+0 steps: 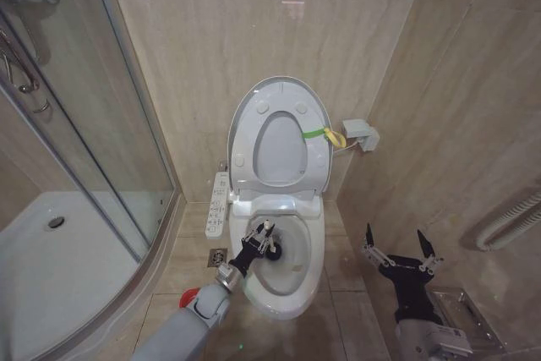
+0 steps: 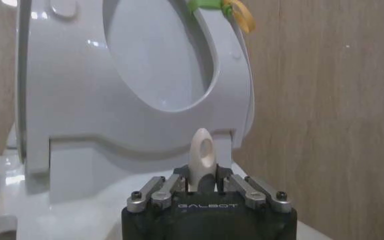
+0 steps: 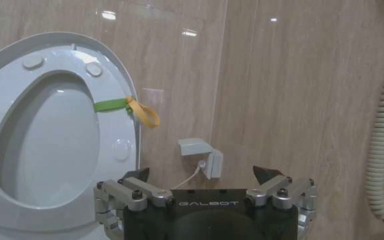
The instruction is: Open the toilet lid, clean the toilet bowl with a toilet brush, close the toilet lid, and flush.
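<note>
The toilet lid (image 1: 281, 148) stands upright against the back wall, with the ring seat raised in front of it and a yellow-green strap (image 1: 325, 134) at its right edge. Below it the white toilet bowl (image 1: 292, 293) lies uncovered. My left gripper (image 1: 260, 238) hovers over the bowl's left half, shut on the toilet brush. In the left wrist view the brush's white handle tip (image 2: 201, 150) sticks up between the fingers of the left gripper (image 2: 201, 182). I can make out the dark brush head in the bowl. My right gripper (image 1: 397, 247) waits open to the right of the toilet, also seen as right gripper (image 3: 201, 174).
A glass shower enclosure (image 1: 84, 124) with a white shower tray (image 1: 51, 251) takes up the left. A control panel (image 1: 218, 205) sits on the toilet's left side. A wall box (image 1: 362, 134) and a coiled hose (image 1: 511, 221) are on the right wall.
</note>
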### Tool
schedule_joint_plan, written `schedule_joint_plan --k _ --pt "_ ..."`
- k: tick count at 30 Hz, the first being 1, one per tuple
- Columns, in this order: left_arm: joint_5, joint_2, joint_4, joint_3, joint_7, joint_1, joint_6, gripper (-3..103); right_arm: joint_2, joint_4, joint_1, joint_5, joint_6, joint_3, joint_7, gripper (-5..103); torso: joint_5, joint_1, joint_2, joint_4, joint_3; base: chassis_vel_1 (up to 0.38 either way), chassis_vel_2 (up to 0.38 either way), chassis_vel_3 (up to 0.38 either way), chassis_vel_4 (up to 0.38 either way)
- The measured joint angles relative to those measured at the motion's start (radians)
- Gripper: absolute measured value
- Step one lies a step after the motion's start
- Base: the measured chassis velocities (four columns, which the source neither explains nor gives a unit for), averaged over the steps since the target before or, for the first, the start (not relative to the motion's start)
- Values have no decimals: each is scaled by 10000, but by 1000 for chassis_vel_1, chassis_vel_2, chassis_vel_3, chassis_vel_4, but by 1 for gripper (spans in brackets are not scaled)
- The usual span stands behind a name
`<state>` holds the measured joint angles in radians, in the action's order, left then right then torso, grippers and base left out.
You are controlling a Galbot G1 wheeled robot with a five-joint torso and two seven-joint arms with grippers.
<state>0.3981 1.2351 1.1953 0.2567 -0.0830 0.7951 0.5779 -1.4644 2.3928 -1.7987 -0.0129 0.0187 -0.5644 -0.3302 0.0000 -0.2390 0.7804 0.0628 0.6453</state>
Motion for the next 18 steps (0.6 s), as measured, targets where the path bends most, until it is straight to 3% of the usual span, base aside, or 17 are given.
schedule_joint_plan --k 8,12,18 --pt "-218 -121 1689 -246 532 252 -261 26 0 0 0 0 0 0 -1 100 1 0 0 2 -1 0 0 0 0" --pt "-348 -303 3096 -184 801 639 -534 26 0 0 0 0 0 0 0 100 0 0 1 1 -1 0 0 0 0" --pt "-472 -373 3850 35 940 943 -703 26 0 0 0 0 0 0 0 100 0 0 1 1 -1 0 0 0 0"
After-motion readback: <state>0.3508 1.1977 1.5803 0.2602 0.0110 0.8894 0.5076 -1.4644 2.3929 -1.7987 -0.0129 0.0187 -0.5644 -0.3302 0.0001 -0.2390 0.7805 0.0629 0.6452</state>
